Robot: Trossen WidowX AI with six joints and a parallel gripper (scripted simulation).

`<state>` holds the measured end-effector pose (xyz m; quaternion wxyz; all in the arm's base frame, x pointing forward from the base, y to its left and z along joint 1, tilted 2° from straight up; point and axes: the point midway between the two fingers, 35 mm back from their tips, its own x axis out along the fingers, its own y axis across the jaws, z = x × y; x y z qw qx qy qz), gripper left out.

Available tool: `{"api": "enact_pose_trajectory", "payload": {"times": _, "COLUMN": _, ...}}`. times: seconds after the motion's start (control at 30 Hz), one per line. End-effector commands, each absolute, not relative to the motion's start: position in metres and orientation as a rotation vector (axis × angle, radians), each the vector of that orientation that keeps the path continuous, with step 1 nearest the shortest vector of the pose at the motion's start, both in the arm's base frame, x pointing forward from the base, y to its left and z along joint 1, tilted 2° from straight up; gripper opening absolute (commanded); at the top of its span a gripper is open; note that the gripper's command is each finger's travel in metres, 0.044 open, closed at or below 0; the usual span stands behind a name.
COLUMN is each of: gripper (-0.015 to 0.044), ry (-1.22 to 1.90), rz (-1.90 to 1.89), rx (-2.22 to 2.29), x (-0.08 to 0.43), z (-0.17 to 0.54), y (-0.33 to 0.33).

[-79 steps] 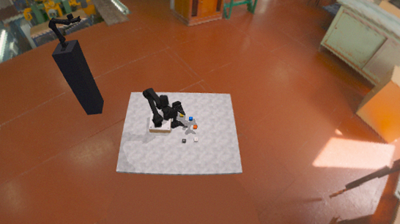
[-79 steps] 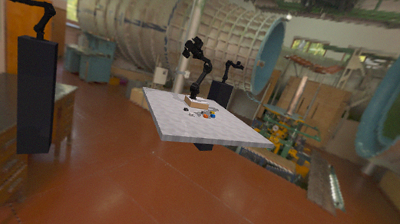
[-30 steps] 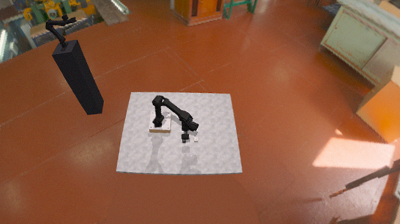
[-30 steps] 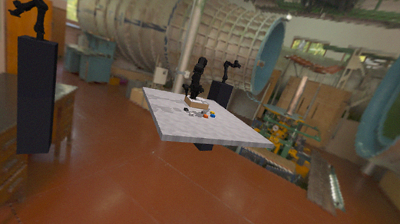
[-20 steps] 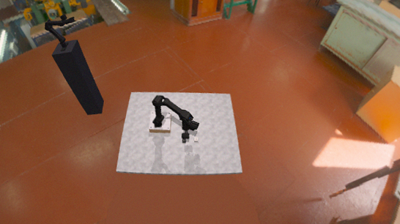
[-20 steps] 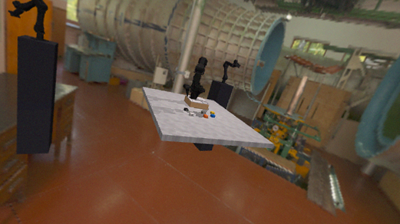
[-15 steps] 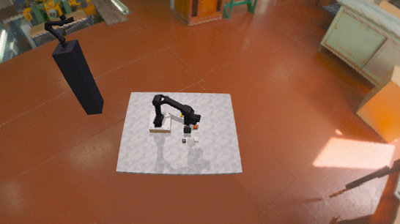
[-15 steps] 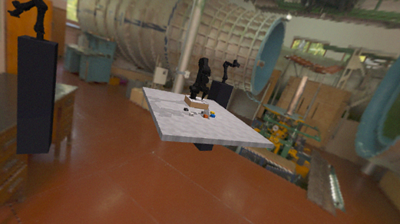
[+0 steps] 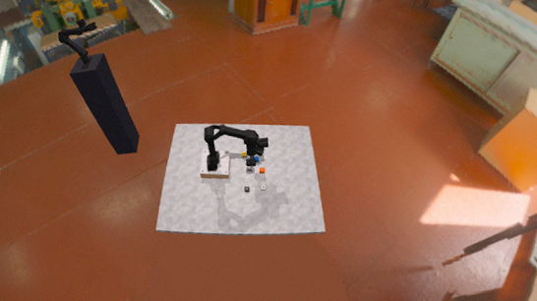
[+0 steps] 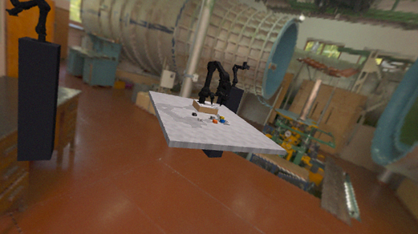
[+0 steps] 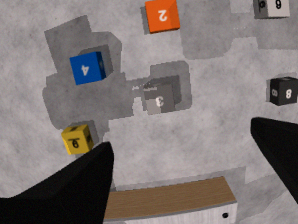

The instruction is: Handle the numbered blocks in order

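Observation:
My gripper [image 9: 253, 157] [image 10: 216, 103] [image 11: 182, 137] is open and empty, above the table on the base side of the blocks. The grey block [image 9: 250, 169] [image 10: 212, 117] [image 11: 160, 99], digit 3, lies in shadow, ahead of the fingers in the wrist view. The orange block [image 9: 262, 170] [image 10: 215, 121] [image 11: 162, 16] shows 2, the blue block [image 9: 256, 159] [image 10: 222, 121] [image 11: 86, 68] 4, and the black block [image 9: 246, 189] [image 10: 194, 114] [image 11: 283, 92] 8. The yellow block [image 9: 243, 154] [image 11: 77, 140] and white block [image 9: 263, 187] [image 11: 272, 7] show 6- or 9-like digits; I cannot tell which.
The arm's white and wooden base [image 9: 215, 174] [image 10: 205, 109] [image 11: 172, 197] stands on the pale table [image 9: 184, 212] [image 10: 230, 138]. The yellow block is close to the left finger in the wrist view. Dark pedestals with other arms stand away from the table.

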<state>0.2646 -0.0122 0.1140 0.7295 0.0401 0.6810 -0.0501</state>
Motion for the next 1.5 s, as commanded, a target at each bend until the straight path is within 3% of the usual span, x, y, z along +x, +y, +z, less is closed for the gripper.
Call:
{"api": "enact_pose_trajectory", "payload": {"times": 0.0, "gripper": 0.04, "ry": 1.504, "rz": -0.116, "rx": 0.089, "x": 0.263, "z": 0.113, "y": -0.011}}
{"api": "enact_pose_trajectory", "payload": {"times": 0.37, "gripper": 0.04, "ry": 1.504, "rz": -0.116, "rx": 0.089, "x": 0.263, "z": 0.113, "y": -0.009}}
{"api": "enact_pose_trajectory", "payload": {"times": 0.77, "gripper": 0.04, "ry": 1.509, "rz": -0.107, "rx": 0.099, "x": 0.226, "z": 0.109, "y": 0.118}}
{"api": "enact_pose_trajectory", "payload": {"times": 1.47, "gripper": 0.04, "ry": 1.509, "rz": -0.106, "rx": 0.099, "x": 0.225, "z": 0.109, "y": 0.12}}
